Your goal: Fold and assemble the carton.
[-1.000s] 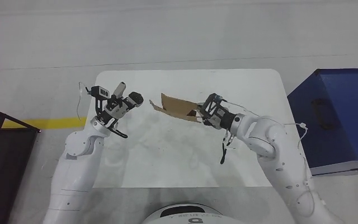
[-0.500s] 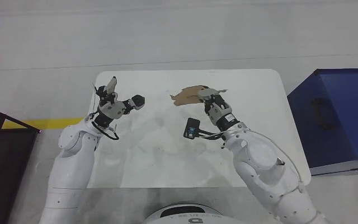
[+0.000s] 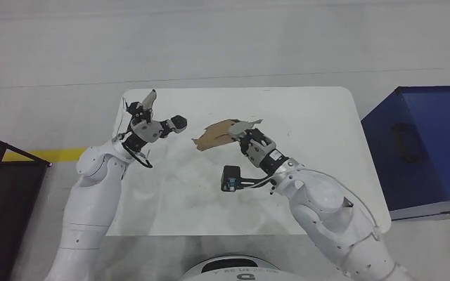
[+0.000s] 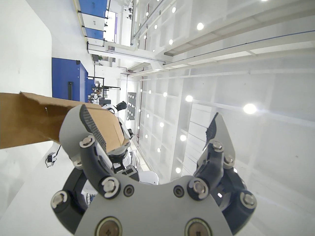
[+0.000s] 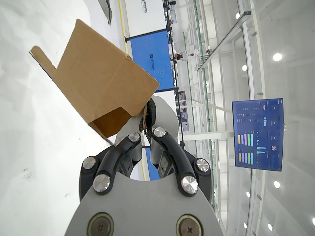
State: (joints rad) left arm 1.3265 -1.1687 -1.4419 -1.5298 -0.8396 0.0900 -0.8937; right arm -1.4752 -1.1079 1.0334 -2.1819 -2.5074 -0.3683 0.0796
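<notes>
A brown cardboard carton (image 3: 216, 132) hangs above the middle of the white table (image 3: 309, 105), partly opened into a sleeve. My right gripper (image 3: 242, 133) is shut on one of its edges; in the right wrist view the carton (image 5: 103, 84) spreads out from the pinched fingers (image 5: 147, 119). My left gripper (image 3: 163, 112) is open to the left of the carton, apart from it, with nothing between its fingers. In the left wrist view the carton (image 4: 32, 121) shows beyond one fingertip (image 4: 91, 124).
A small black box on a rigid bracket is fixed to the right arm over the table's middle. A blue cabinet (image 3: 415, 147) stands off the table's right side. A yellow floor line (image 3: 63, 153) runs left of the table.
The right arm has turned over and carried the carton leftward toward the left gripper. The left gripper has risen and turned toward the carton.
</notes>
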